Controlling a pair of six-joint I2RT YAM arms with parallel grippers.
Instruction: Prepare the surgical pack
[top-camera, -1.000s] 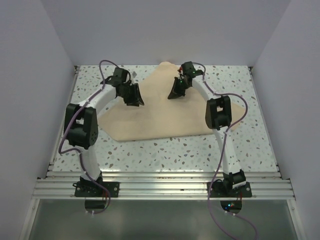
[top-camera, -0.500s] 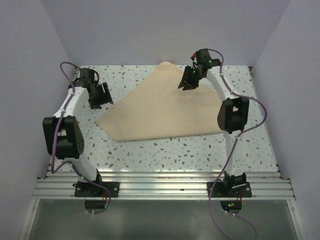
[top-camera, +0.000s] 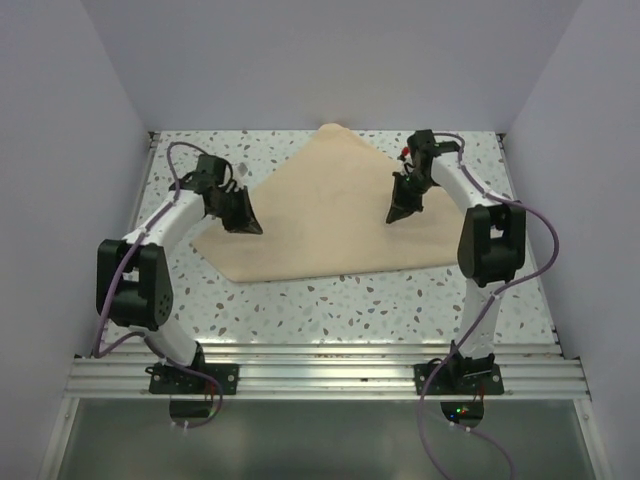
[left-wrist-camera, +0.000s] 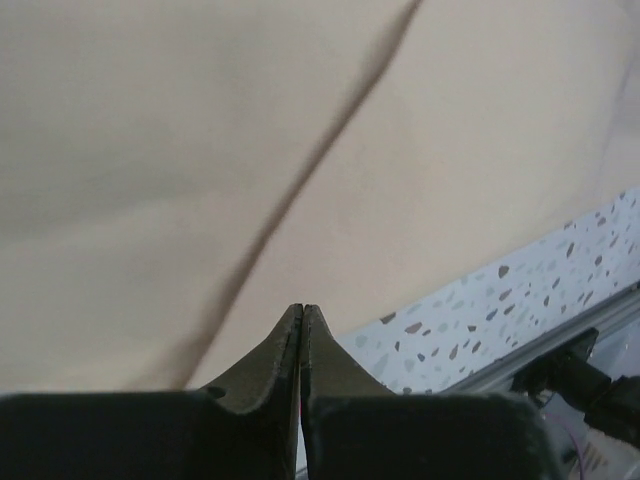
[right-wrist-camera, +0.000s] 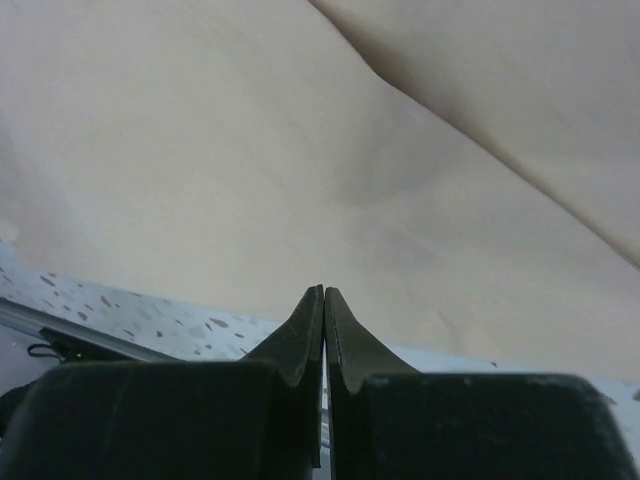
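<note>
A: Pale lilac walls (top-camera: 330, 60) on three sides, plain and matte. Below them, a white terrazzo table (top-camera: 330, 305), speckled grey and brown, with ribbed aluminium rails (top-camera: 320, 372) along the near edge.

B: And on it?

A: Large tan wrap sheet (top-camera: 320, 215), paper-like, with a soft matte finish. Lies mid-table toward the far side, roughly triangular, apex pointing at the far wall. Mostly flat. Shows a long dark crease (left-wrist-camera: 300, 190) in the left wrist view and a raised fold (right-wrist-camera: 480, 150) in the right wrist view.

B: Grippers?

A: Left gripper (top-camera: 248, 226) over the sheet's left edge, black tapered fingers (left-wrist-camera: 265, 368) pressed tip to tip, nothing between them. Right gripper (top-camera: 395, 216) over the sheet's right part, likewise clamped together on nothing. Cannot tell whether either tip touches the paper.
</note>
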